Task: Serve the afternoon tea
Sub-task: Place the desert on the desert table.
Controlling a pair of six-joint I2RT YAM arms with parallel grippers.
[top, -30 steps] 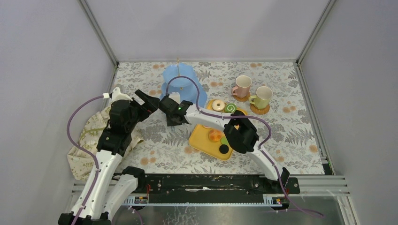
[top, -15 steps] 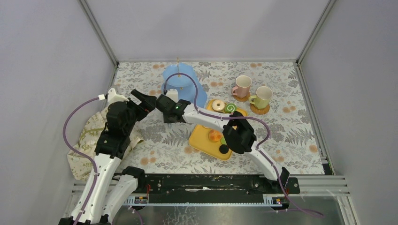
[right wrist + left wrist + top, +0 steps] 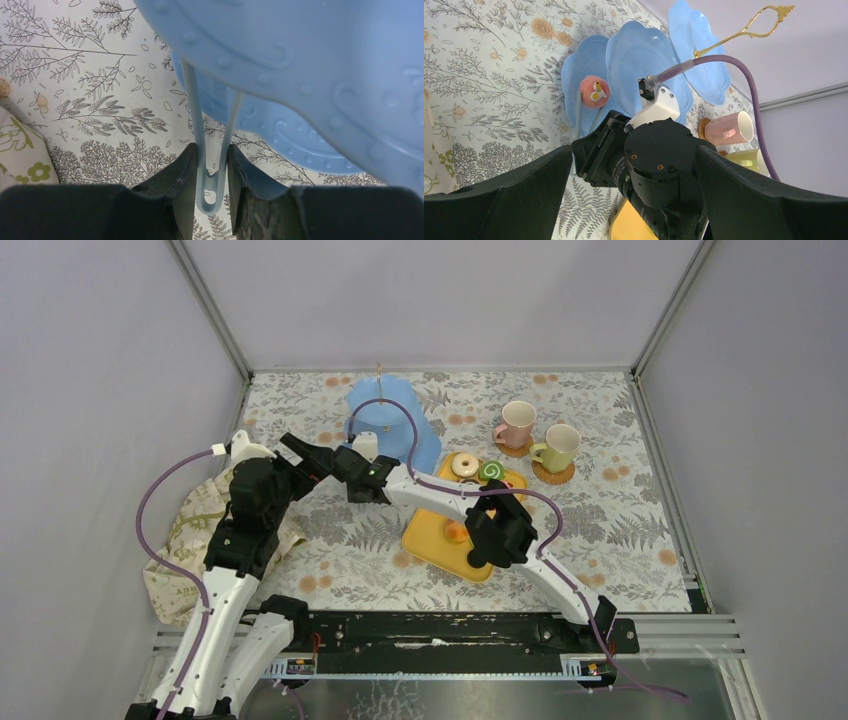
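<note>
Right tool (image 3: 210, 162) grips pale tongs (image 3: 191, 100), tips hidden under the stand (image 3: 325, 60)

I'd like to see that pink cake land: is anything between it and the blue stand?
Nothing visible. The pink cake, pinched in tongs that the right gripper holds, is right at the stand's lowest tier, which looks bare there.

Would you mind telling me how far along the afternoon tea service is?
Looks partway done: the pink mug and green mug sit on coasters. In hand: the right gripper grips blue tongs, whose tips pinch a pink pastry at the lowest plate of the blue stand. Left: a doughnut, a green swirl and an orange pastry wait on the yellow tray.
</note>
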